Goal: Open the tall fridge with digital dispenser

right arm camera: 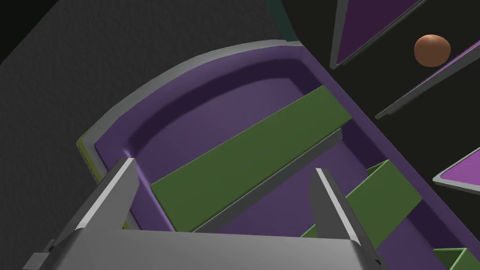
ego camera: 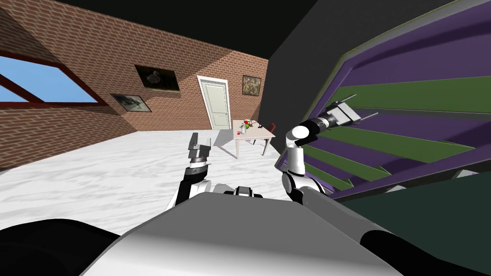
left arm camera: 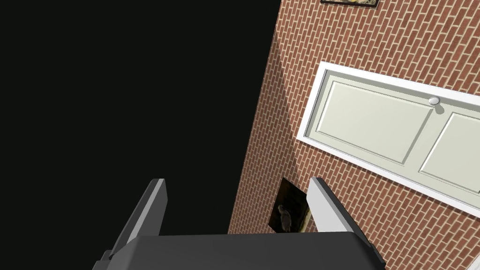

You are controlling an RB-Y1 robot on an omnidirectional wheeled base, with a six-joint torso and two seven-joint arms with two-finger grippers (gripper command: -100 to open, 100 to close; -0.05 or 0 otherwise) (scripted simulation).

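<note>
Fridge door (right arm camera: 225, 108) swung open; right gripper (right arm camera: 224, 166) spread.

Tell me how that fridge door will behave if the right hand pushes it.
The door looks a rigid moulded panel, so it should swing whole, not flex. Green shelves span it, probably bracing it. The right hand has thin fingers that may slide on its smooth lining.

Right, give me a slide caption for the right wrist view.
Right gripper, jaws open, faces the open fridge door, purple inside with green shelves.
</note>
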